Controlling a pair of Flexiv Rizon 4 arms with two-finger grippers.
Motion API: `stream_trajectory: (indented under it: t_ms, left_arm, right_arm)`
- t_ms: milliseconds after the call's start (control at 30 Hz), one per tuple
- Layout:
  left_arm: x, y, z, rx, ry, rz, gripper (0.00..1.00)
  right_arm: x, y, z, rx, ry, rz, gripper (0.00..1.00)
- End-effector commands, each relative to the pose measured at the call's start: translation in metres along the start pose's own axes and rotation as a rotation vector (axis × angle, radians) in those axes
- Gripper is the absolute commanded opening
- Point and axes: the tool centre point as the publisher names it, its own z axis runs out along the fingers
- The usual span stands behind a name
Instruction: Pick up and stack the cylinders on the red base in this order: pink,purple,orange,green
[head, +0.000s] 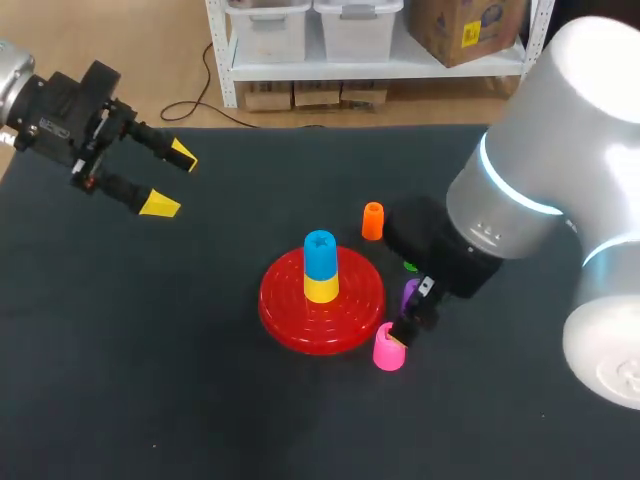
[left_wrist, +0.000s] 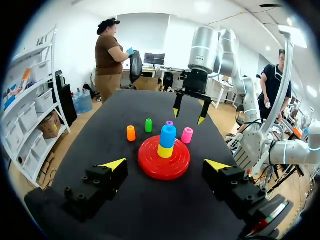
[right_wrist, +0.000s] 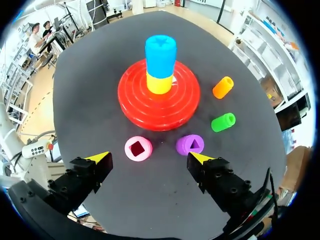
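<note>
The red base (head: 283, 308) lies mid-table with a yellow cylinder (head: 320, 288) and a blue one (head: 320, 254) stacked on it. To its right stand the pink cylinder (head: 388, 349), the purple one (head: 410, 293), the orange one (head: 372, 221) and a sliver of the green one (head: 409, 266). My right gripper (right_wrist: 150, 158) hangs open above the pink cylinder (right_wrist: 138, 148) and the purple cylinder (right_wrist: 190, 144), touching neither. The green cylinder (right_wrist: 223, 122) and the orange cylinder (right_wrist: 223, 87) lie further ahead. My left gripper (head: 171, 180) is open and holds nothing, raised at the far left.
The black table (head: 150, 380) is bare on its left half and along its front edge. My right arm's bulky elbow (head: 560, 160) overhangs the right side and hides part of the cylinders in the head view.
</note>
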Motion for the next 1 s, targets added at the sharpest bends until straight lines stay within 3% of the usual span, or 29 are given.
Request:
stream_trajectory:
  t_ms: [33,833,1000]
  left_arm:
    - [0.001,0.001,0.000,0.002,-0.001,0.001,1.00]
    - [0.001,0.001,0.000,0.002,-0.001,0.001,1.00]
    - [0.001,0.001,0.000,0.002,-0.001,0.001,1.00]
  right_arm:
    - [-0.005,0.004,0.011,0.017,0.017,-0.004,1.00]
    - [-0.009,0.009,0.015,0.003,0.001,-0.013,1.00]
    - [-0.012,0.014,0.025,0.049,0.124,-0.002,1.00]
